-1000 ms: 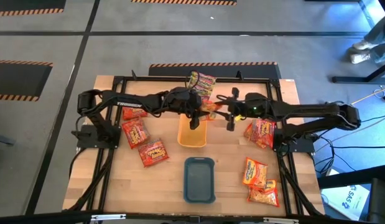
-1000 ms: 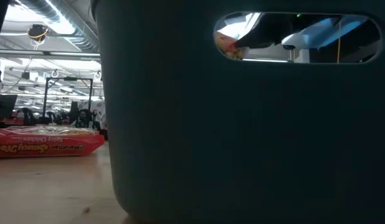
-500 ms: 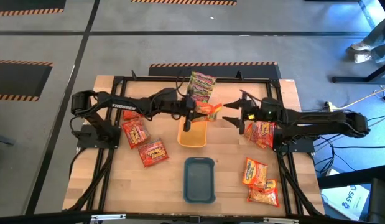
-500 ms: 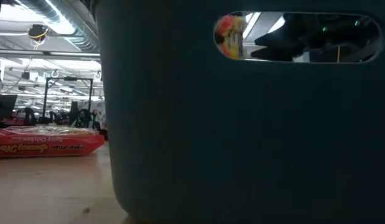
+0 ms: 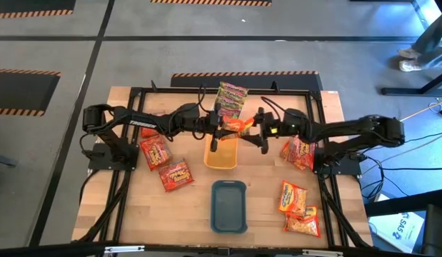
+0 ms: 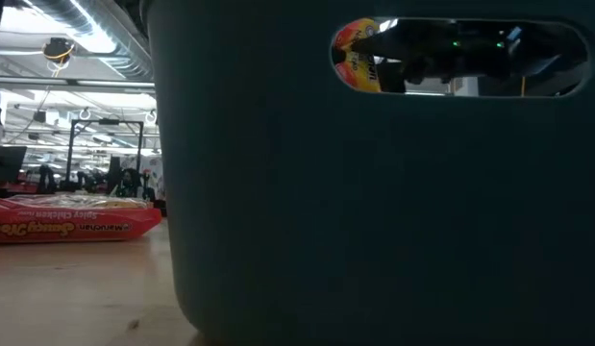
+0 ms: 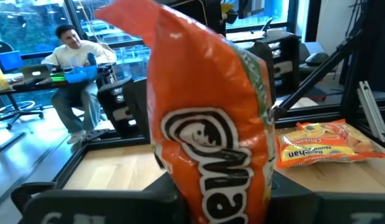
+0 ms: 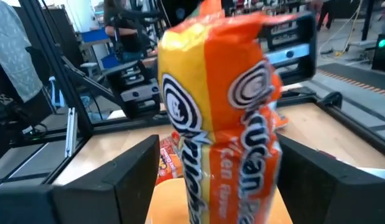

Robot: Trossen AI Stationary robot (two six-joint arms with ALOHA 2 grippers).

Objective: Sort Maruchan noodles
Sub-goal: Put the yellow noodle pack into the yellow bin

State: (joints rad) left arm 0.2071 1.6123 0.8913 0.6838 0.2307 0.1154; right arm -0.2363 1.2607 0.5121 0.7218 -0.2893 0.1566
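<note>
High view from above shows a wooden desk (image 5: 192,214) with two dark robot arms reaching toward its middle; the left gripper (image 5: 218,128) is closed narrowly on an orange noodle packet (image 5: 235,126), held in the air over the 12 o'clock end of an orange tray (image 5: 221,151); the right gripper (image 5: 261,130) sits just beside the packet at its 3 o'clock side, jaws spread wide with the packet between them but not clamped; in the right wrist view the orange packet (image 8: 226,118) stands upright between two dark fingers (image 8: 111,180) with gaps on both sides; in the left wrist view the same packet (image 7: 211,124) fills the centre, pinched at its lower edge.

Other packets lie about the desk; a green-pink packet (image 5: 231,98) at 12 o'clock near the far edge; three red packets (image 5: 163,158) at 9 o'clock; one red packet (image 5: 300,151) at 3 o'clock under the right arm; two orange packets (image 5: 298,208) at 4 o'clock; a teal tray (image 5: 228,205) at 6 o'clock, just below the orange tray.

Low view is mostly blocked by the teal tray's dark wall (image 6: 374,211); the held packet shows through its handle slot; a red packet (image 6: 71,219) lies flat on the desk beside it; a seated person (image 7: 77,74) appears in the left wrist view.
</note>
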